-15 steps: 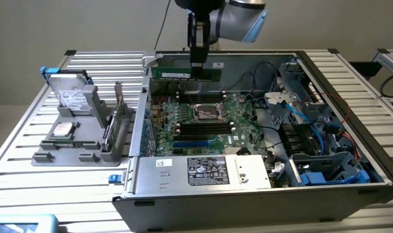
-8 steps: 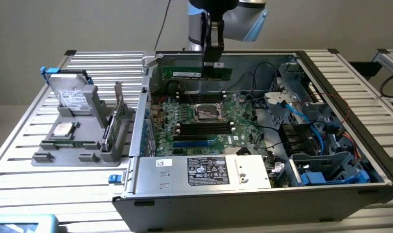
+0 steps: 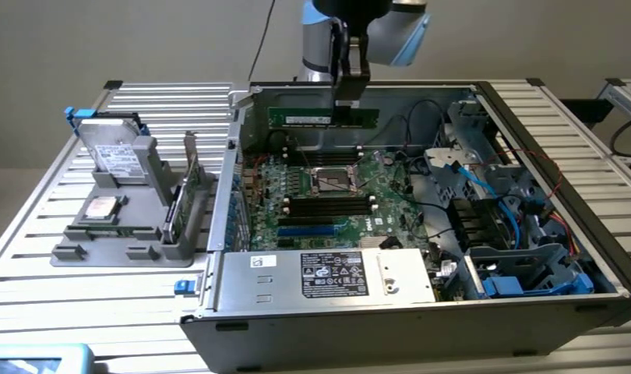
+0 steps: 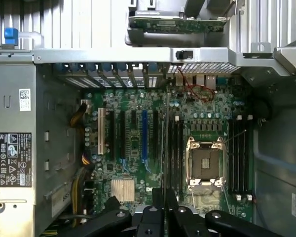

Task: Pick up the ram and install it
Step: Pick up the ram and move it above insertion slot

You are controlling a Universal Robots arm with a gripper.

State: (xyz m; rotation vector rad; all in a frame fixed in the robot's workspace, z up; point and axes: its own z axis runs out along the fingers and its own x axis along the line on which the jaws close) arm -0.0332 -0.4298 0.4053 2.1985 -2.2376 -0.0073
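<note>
My gripper (image 3: 349,103) hangs over the back of the open computer case (image 3: 565,156) and is shut on the ram (image 3: 305,118), a long thin green stick with a white label, held level above the motherboard (image 3: 294,187). In the wrist view the black fingers (image 4: 153,217) pinch the ram (image 4: 166,148), seen edge-on as a thin line. It runs over the black memory slots (image 4: 176,153) beside the CPU socket (image 4: 204,165). In the exterior view the ram is clearly above the board, touching no slot.
A grey holder (image 3: 76,251) on the exterior view's left carries a silver hard drive (image 3: 118,156) and an upright expansion card (image 3: 185,195). The power supply (image 3: 326,273) fills the case's front. Blue and black cables (image 3: 471,187) and drive cages crowd its right side.
</note>
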